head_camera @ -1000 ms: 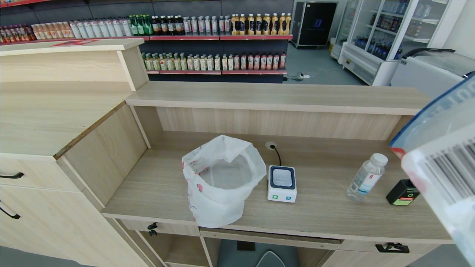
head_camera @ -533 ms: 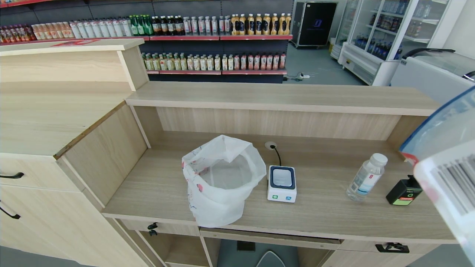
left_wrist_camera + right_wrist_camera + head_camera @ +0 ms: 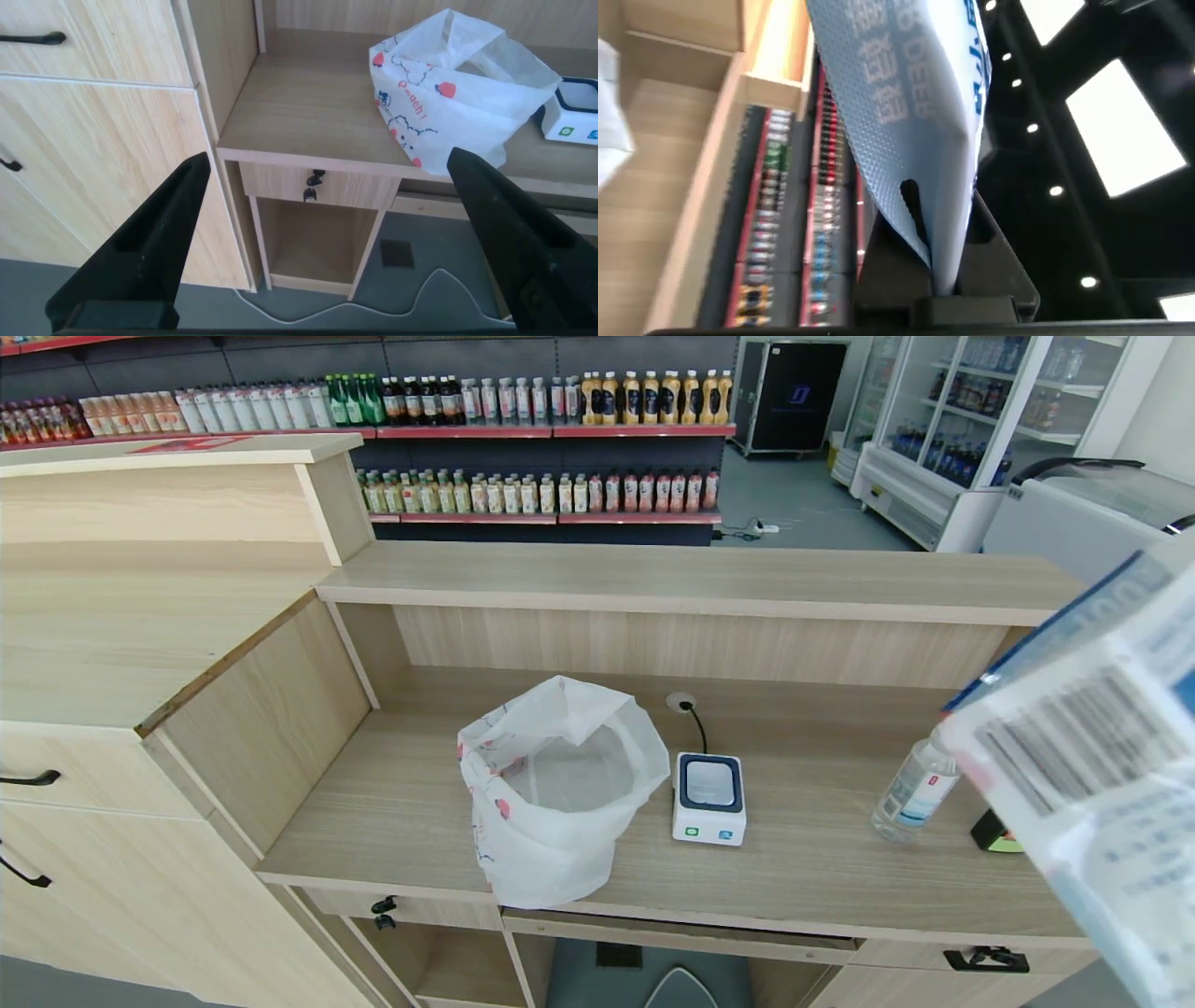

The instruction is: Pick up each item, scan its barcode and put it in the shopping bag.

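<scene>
my left gripper [image 3: 327,163] hung in front of the counter's [image 3: 822,887] left front corner, higher than the top, fingers spread wide and holding nothing. on the counter the shopping bag [image 3: 555,793] stood open at the front edge, left of the middle, mouth up. the scanner [image 3: 709,798] sat just beside the bag on its right, window up; i could not tell whether they touched. toward the right end a water bottle [image 3: 910,793] stood upright, and a small black box [image 3: 997,838] lay near it, half hidden behind the packet [image 3: 1092,775].

the packet was up in the air over the counter's right end, high above the top and well apart from the scanner. my right gripper [image 3: 934,275] had it pinched by one edge, jaws pressed together on the film, the rest of the pouch standing out beyond the fingers. its barcode panel faced up and back toward me, not down at the scanner window.

i judged it light and soft: thin plastic film, a bit slick, apt to flop and bend away from the grip. holding it by the sealed edge seemed right, since a seam is the stiffest part. the free end would likely sag or swing when turned, so the barcode side would need slow tilting toward the window.
</scene>
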Robot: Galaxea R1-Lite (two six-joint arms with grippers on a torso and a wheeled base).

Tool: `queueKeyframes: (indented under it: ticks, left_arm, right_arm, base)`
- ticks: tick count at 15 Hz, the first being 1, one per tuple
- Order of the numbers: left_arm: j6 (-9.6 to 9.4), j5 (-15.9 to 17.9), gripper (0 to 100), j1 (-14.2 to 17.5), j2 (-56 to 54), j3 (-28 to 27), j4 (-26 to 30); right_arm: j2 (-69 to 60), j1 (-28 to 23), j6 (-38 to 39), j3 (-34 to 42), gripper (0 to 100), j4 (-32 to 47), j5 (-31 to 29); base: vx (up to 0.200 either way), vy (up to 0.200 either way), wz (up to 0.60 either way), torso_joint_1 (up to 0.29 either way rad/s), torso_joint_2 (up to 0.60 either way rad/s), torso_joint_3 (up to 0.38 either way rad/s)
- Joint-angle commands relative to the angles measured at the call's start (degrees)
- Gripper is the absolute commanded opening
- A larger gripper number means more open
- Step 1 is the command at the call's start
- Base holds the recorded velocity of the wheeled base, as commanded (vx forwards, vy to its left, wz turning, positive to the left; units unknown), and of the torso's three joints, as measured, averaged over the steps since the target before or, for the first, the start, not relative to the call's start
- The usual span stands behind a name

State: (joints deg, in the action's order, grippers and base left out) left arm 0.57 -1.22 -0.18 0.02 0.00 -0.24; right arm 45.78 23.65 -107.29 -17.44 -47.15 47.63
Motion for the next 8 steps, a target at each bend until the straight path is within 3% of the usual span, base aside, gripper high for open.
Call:
queueKeyframes:
  ticks: [1,2,4,8]
  left_arm:
    - [0.04,-0.01,100,0.01,-0.02,0.0,-0.02]
    - [0.04,-0.01,100,0.01,-0.02,0.0,-0.02]
    - [0.04,-0.01,100,0.01,-0.02,0.0,-0.02]
    - [0.04,-0.01,100,0.01,-0.02,0.0,-0.02]
  right_arm:
    - [4.15,-1.41,4.02,0.04,0,5.76,-2.72]
    - [5.38,-3.26,11.14,-1.54,0,15.51,-6.85]
    - [5.73,-6.77,18.34,-4.53,0,17.45,-13.7]
    - [7.22,-5.28,51.39,-11.65,0,18.06,-45.61]
  base:
    - [0.0,0.0,0.0,0.0,0.0,0.0]
    - [0.0,0.0,0.0,0.0,0.0,0.0]
    - [0.0,0.0,0.0,0.0,0.0,0.0]
    - [0.0,0.0,0.0,0.0,0.0,0.0]
